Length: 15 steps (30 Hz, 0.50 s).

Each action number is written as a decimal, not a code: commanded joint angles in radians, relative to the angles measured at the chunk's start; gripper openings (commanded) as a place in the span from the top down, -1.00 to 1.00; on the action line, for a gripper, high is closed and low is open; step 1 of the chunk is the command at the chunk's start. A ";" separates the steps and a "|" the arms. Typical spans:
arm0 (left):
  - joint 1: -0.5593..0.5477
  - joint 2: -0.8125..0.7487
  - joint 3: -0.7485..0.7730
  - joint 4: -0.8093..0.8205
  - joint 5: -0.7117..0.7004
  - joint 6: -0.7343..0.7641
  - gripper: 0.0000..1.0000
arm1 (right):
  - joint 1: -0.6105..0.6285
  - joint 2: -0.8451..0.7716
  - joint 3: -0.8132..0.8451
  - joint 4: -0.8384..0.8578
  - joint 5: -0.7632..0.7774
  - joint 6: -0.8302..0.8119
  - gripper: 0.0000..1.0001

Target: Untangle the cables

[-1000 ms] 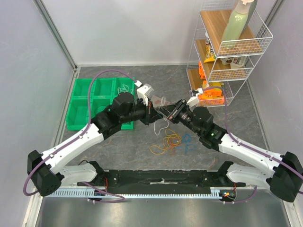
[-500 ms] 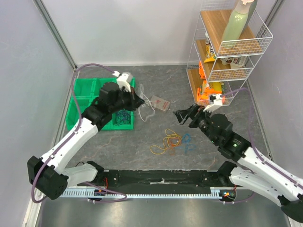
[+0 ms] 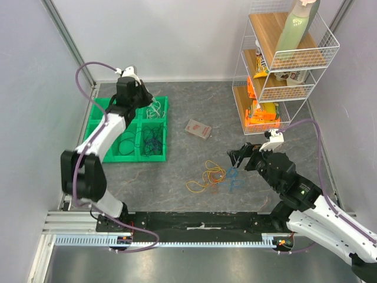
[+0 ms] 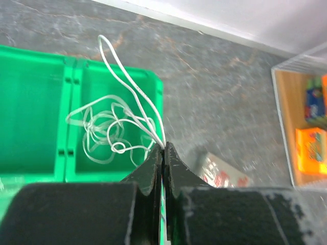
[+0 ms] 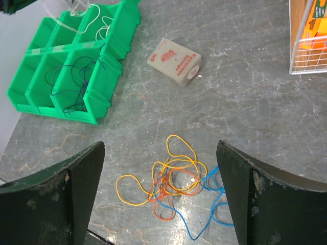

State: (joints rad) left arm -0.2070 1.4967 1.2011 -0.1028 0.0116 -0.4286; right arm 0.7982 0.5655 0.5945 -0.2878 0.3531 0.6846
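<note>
As the overhead and wrist feeds stand on my console, I list the following.

- **Left fingers** (image 4: 163,150): pressed together and clamped on a strand of the white cable (image 4: 110,133). The rest of that cable lies heaped in the far right compartment of the green tray (image 4: 71,127). One long loop runs out from the pinch.
- **Right fingers** (image 3: 235,156): spread wide, holding nothing, poised above the counter (image 3: 194,100) beside the loose tangle.
- **Yellow cable** (image 5: 179,173), **orange-red cable** (image 5: 168,194) and **blue cable** (image 5: 212,201): interlaced in one bunch on the bare counter, well apart from the tray.
- **Dark cables** (image 5: 76,84): coiled in the tray compartments nearer the arms.
- **Small tan box** (image 3: 198,128): lying flat on the counter between the tray and the wire rack (image 3: 283,65).
- **Wire rack**: at the far right, stocked with packets and a bottle.
</note>
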 commanded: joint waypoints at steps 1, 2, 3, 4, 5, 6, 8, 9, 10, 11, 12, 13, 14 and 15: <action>0.069 0.193 0.194 0.012 0.038 0.007 0.97 | -0.001 -0.050 -0.009 -0.040 0.004 0.009 -0.95; 0.083 0.245 0.216 0.011 0.103 -0.005 0.97 | -0.001 -0.062 -0.012 -0.043 0.007 0.010 -0.95; 0.096 0.273 0.232 0.012 0.149 -0.022 0.97 | -0.001 -0.067 -0.015 -0.050 0.012 0.012 -0.95; 0.104 0.298 0.241 0.009 0.163 -0.033 0.96 | -0.001 -0.072 -0.016 -0.051 0.015 0.012 -0.95; 0.106 0.316 0.255 -0.001 0.171 -0.044 0.97 | -0.001 -0.073 -0.016 -0.054 0.017 0.013 -0.95; 0.107 0.339 0.268 -0.021 0.169 -0.053 0.97 | -0.001 -0.070 -0.016 -0.056 0.020 0.013 -0.94; 0.109 0.378 0.293 -0.064 0.182 -0.062 0.97 | -0.001 -0.061 -0.015 -0.056 0.020 0.013 -0.95; 0.110 0.390 0.293 -0.074 0.188 -0.067 0.97 | -0.001 -0.055 -0.013 -0.053 0.020 0.013 -0.95; 0.110 0.401 0.287 -0.080 0.197 -0.078 0.97 | -0.001 -0.046 -0.012 -0.053 0.020 0.013 -0.95; 0.109 0.407 0.281 -0.084 0.203 -0.088 0.97 | 0.001 -0.036 -0.009 -0.051 0.018 0.012 -0.95; 0.109 0.413 0.273 -0.086 0.217 -0.099 0.96 | -0.001 -0.029 -0.007 -0.053 0.015 0.009 -0.95; 0.109 0.415 0.259 -0.080 0.234 -0.116 0.97 | -0.001 -0.018 -0.007 -0.050 0.015 0.007 -0.95; 0.109 0.419 0.246 -0.066 0.251 -0.122 0.97 | -0.001 -0.015 -0.007 -0.044 0.012 0.009 -0.95; 0.109 0.421 0.233 -0.060 0.266 -0.128 0.97 | -0.001 -0.012 -0.010 -0.040 0.009 0.009 -0.95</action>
State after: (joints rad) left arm -0.0940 1.9110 1.4425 -0.1814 0.1898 -0.4900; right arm 0.7982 0.5362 0.5793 -0.3386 0.3565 0.6914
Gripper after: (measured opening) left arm 0.034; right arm 0.974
